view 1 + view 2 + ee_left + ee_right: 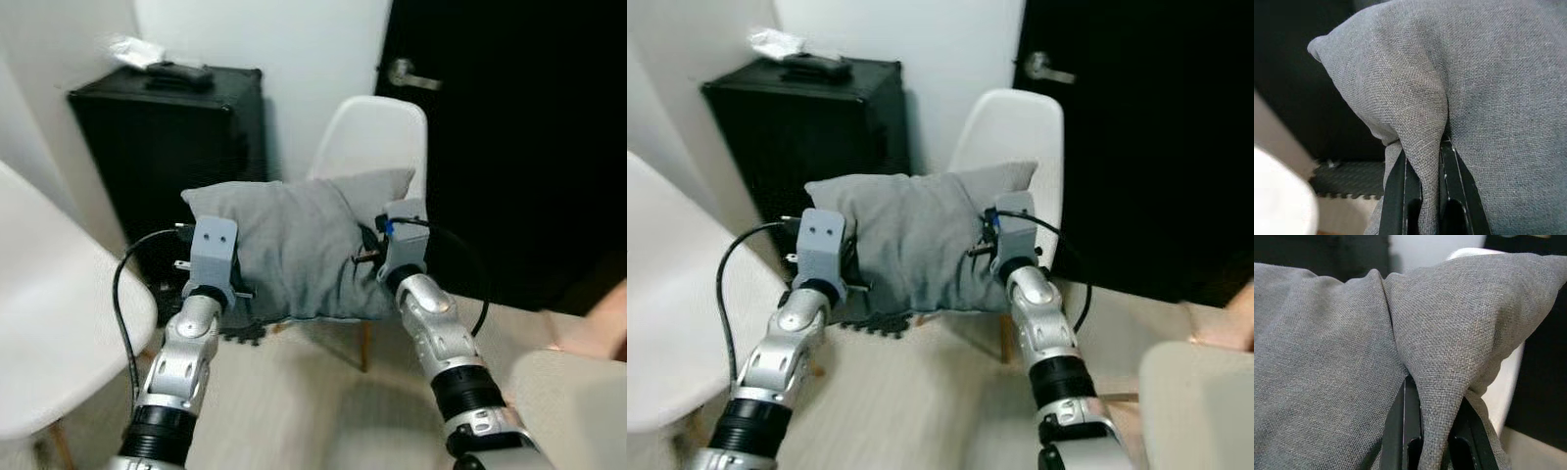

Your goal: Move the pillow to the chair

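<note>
A black door [509, 147] and black cabinet [167, 147] back the white chair [377, 137] at centre frame. Your left gripper [1422, 161] and right gripper [1435, 401] each pinch only a fold of the grey pillow [294, 245], held in mid-frame before the chair. Thin fabric could slip free, dropping it short of the seat.

I have both silver arms stretched forward and raised, wrists roughly level with each other and apart. My left hand [1422, 193] has its two black fingers [1397, 196] pinched tight on a fold of grey fabric. My right hand [1432, 431] pinches a fold the same way at the opposite side.
</note>
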Controlling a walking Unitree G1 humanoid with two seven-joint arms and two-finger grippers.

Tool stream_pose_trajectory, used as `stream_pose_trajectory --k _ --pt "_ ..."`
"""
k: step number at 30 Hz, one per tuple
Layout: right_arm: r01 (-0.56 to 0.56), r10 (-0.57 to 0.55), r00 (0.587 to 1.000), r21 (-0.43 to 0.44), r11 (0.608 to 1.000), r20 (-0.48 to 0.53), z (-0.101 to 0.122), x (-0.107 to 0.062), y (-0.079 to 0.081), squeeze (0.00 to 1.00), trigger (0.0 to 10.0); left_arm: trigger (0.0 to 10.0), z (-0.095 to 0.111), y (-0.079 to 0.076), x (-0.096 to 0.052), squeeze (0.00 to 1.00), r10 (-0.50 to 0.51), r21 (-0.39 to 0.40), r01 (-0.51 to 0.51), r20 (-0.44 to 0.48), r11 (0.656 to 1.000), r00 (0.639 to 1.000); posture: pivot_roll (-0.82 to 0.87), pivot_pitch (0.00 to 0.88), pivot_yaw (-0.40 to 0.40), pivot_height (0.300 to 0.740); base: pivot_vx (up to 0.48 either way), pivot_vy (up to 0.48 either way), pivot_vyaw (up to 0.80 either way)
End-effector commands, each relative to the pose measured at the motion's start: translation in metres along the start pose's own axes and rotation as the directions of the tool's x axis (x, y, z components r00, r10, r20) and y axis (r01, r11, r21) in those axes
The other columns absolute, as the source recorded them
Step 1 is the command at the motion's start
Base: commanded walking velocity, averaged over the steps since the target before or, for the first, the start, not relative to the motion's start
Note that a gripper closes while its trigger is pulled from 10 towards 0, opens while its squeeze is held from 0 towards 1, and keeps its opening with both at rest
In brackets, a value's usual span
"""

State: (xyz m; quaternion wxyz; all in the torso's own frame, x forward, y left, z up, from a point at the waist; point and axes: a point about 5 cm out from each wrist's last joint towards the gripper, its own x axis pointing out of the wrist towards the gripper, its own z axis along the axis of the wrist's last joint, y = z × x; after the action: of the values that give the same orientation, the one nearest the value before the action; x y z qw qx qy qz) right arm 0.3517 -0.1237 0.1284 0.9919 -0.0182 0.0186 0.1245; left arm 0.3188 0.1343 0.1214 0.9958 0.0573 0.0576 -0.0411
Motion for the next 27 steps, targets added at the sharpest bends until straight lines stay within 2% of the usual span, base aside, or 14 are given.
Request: stream_pose_trajectory --k 1,22,27 --pt "-0.072 0.073 0.997 -0.016 0.997 0.029 0.0076 0.0049 0.0163 0.00 10.0 10.0 0.0109 -0.0164 0.0011 0.00 -0.075 -0.014 0.076 0.039 0.997 0.996 0.02 0.000 -0.030 0.730 0.000 0.000 -0.80" --pt "-0.071 0.071 0.997 0.006 0.997 0.011 0.0070 0.0062 0.0153 0.00 10.0 10.0 0.0057 -0.0190 -0.0018 0.00 -0.091 -0.023 0.091 0.011 0.996 0.996 0.01 0.000 -0.038 0.730 0.000 0.000 -0.80" --pt "-0.067 0.067 0.997 0.011 0.998 0.025 0.0077 0.0059 0.0147 0.00 10.0 10.0 0.0074 -0.0184 -0.0011 0.00 -0.083 -0.018 0.084 0.020 0.996 0.996 0.01 0.000 -0.036 0.730 0.000 0.000 0.00"
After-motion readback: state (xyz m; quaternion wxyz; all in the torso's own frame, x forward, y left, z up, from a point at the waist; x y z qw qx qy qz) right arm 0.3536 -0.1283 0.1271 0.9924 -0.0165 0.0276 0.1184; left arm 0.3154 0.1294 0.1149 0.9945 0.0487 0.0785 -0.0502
